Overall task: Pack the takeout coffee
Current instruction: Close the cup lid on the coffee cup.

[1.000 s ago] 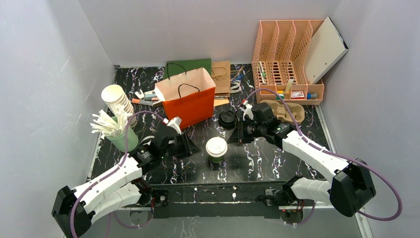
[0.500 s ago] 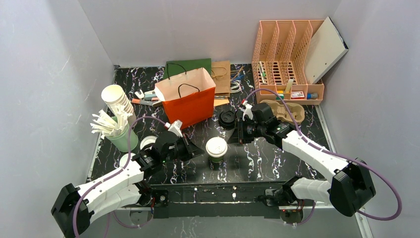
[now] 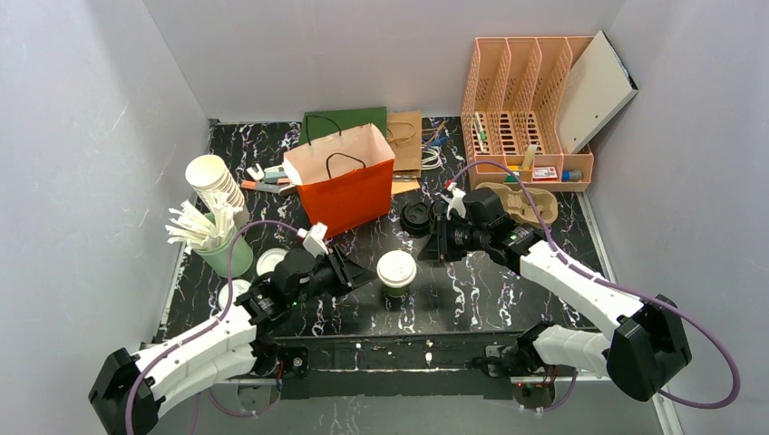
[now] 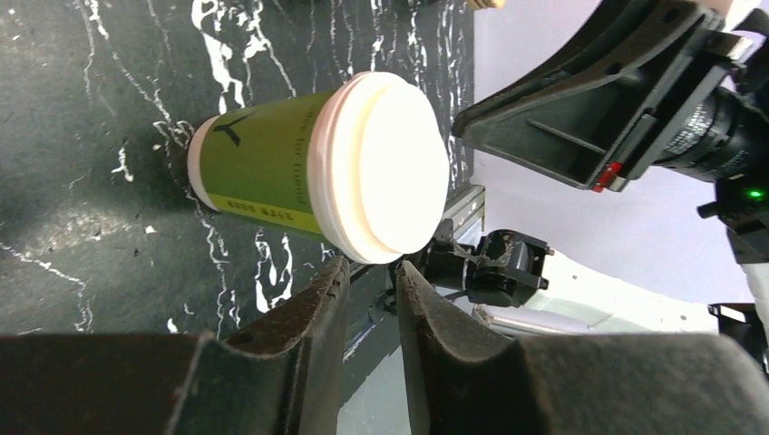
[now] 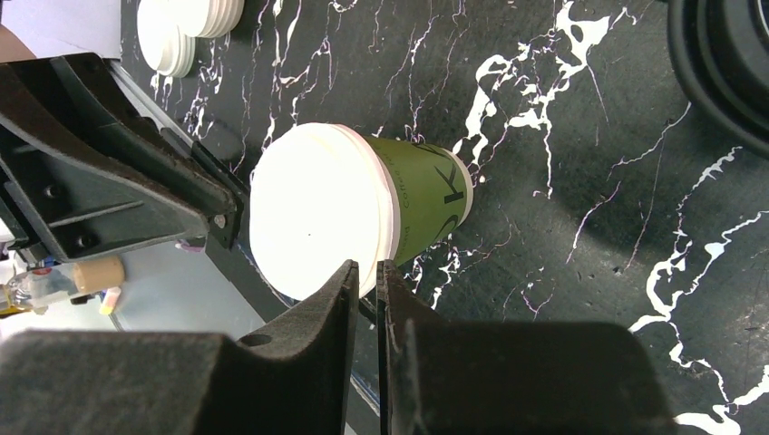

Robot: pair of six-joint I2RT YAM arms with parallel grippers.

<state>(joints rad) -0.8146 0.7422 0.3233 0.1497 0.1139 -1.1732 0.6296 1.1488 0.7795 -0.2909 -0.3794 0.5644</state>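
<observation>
The coffee cup [image 3: 396,272] stands upright on the dark marbled table [image 3: 481,290], green paper wall, white lid pressed on, right in the middle with an arm on either side. Paper like that should be light and will dent under a hard squeeze, and the lid could pop off, so my call is a gentle pinch across the wall just under the lid rim (never on the lid itself). The left gripper [image 4: 372,267] points at it from close by, jaws a little apart, nothing in them. The right gripper [image 5: 365,267] faces it from the other side, jaws down to a slit, also empty. Only the overhead view gives the orange bag [image 3: 345,195], mouth open, standing behind the cup. The wrist views give what the overhead cannot: the printed wall, the lid seated all round, and how narrow each pair of jaws stands.
</observation>
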